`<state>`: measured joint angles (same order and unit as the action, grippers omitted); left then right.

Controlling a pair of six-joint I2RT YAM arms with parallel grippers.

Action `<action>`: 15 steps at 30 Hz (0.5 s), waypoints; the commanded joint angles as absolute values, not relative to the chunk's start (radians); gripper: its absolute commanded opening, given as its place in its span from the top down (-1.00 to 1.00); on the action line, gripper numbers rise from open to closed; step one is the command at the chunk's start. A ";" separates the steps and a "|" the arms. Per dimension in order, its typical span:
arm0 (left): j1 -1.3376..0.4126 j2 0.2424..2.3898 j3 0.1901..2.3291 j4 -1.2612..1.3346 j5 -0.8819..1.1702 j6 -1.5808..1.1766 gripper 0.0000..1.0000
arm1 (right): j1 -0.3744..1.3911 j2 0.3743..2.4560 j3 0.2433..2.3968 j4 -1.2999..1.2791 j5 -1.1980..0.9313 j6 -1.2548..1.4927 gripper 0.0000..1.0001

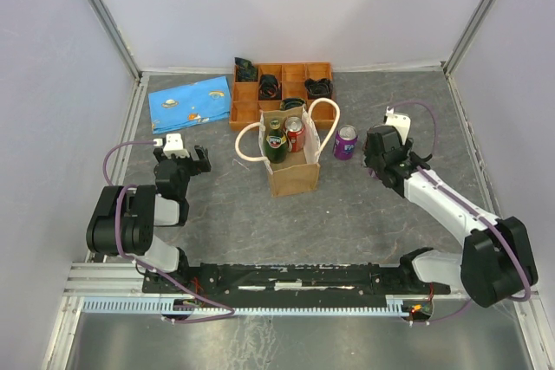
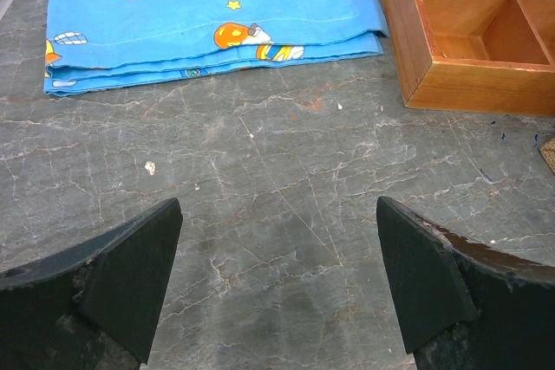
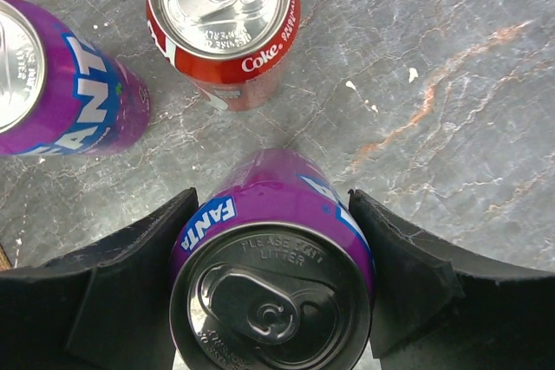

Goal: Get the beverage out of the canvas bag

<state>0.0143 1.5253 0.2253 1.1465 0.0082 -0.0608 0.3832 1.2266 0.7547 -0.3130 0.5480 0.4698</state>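
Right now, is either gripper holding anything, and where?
Right gripper clasps a Fanta can by its sides, near the rim. Left gripper holds nothing.

The bench (image 1: 373, 214) is topped with a dark grey, marble-patterned surface, crossed by pale veins and, in the right wrist view, by one rust-coloured vein (image 3: 434, 93). It is enclosed by a plain pale back wall (image 1: 286, 6), a left wall (image 1: 52, 84) and a right wall (image 1: 520, 84). The corners are framed by slanting aluminium struts (image 1: 102, 15). A brushed metal sheet (image 1: 286, 344) is seen along the near edge. The scene is evenly lit, with only soft shadows cast.
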 commanded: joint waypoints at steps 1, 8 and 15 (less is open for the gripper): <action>0.011 1.520 0.235 1.182 0.000 -0.021 -0.99 | 0.360 1.249 0.775 -0.185 0.533 0.512 0.96; 0.011 1.520 0.235 1.182 0.000 -0.021 -0.99 | 0.332 1.313 0.813 -0.246 0.502 0.544 0.91; 0.010 1.521 0.235 1.182 0.000 -0.021 -0.99 | 0.315 1.363 0.841 -0.295 0.459 0.574 0.56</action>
